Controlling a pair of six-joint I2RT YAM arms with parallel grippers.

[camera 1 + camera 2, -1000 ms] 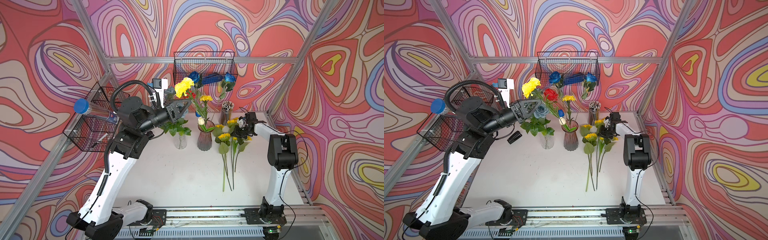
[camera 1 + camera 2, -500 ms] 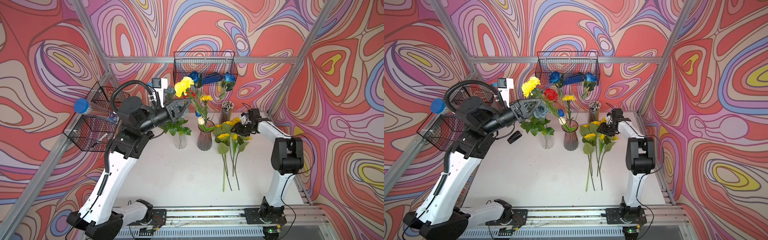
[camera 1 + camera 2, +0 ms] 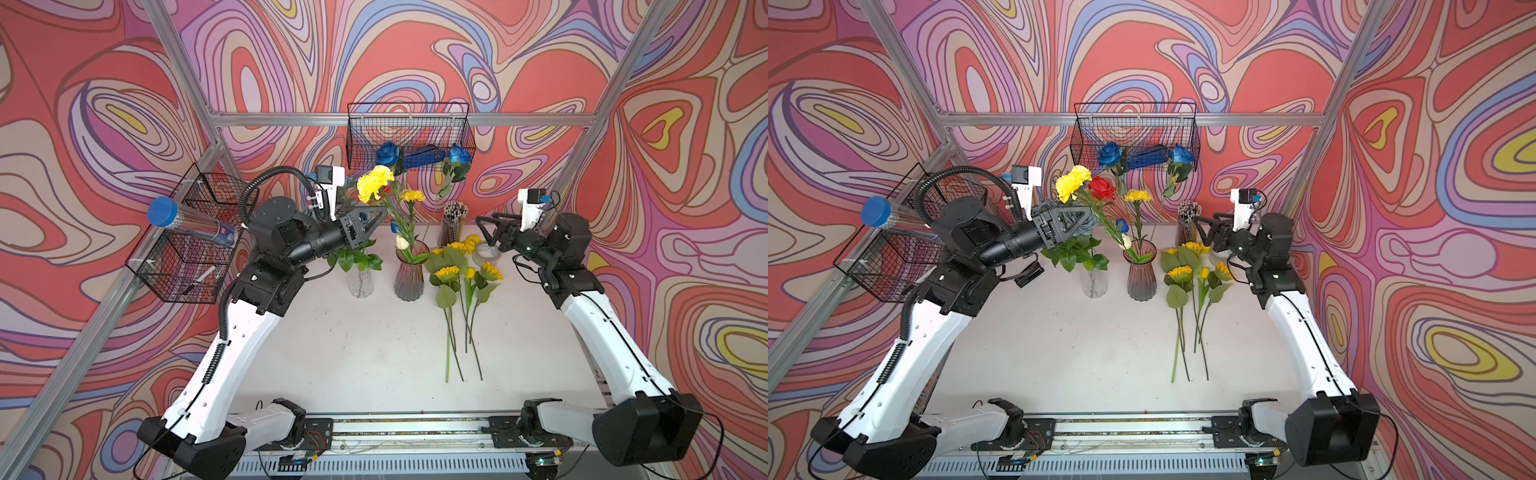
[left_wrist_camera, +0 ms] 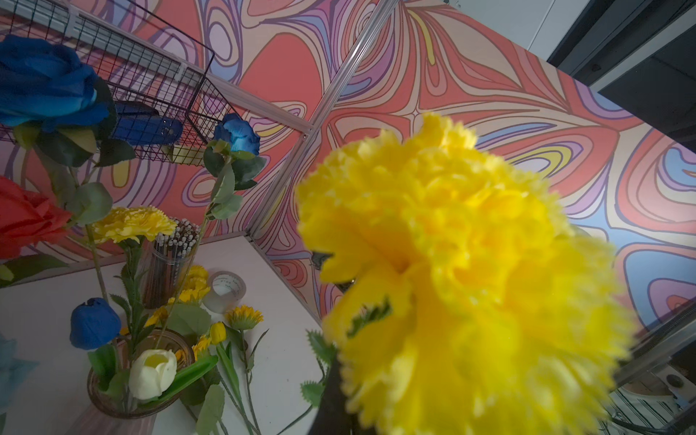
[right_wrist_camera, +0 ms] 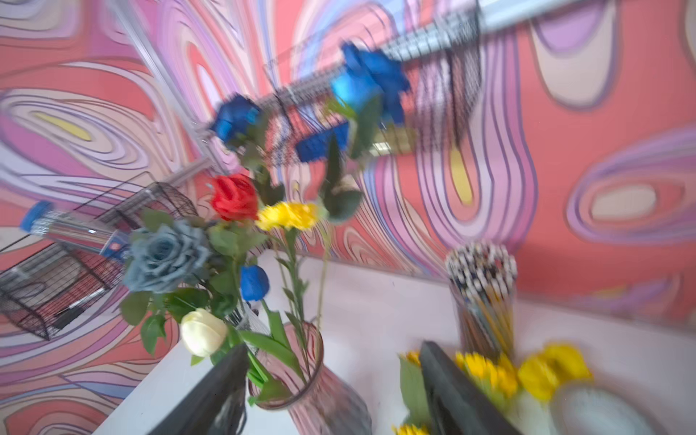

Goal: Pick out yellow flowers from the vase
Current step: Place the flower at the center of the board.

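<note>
The left end effector (image 3: 374,217) is clamped on the stem of a yellow carnation (image 3: 375,183), which slants down toward the purple vase (image 3: 409,278). A second yellow carnation (image 3: 412,195) stands in that vase. The right end effector (image 3: 487,232), its jaws apart, hangs near the yellow flowers (image 3: 453,274) lying on the worktop (image 3: 353,353) beside it.
</note>
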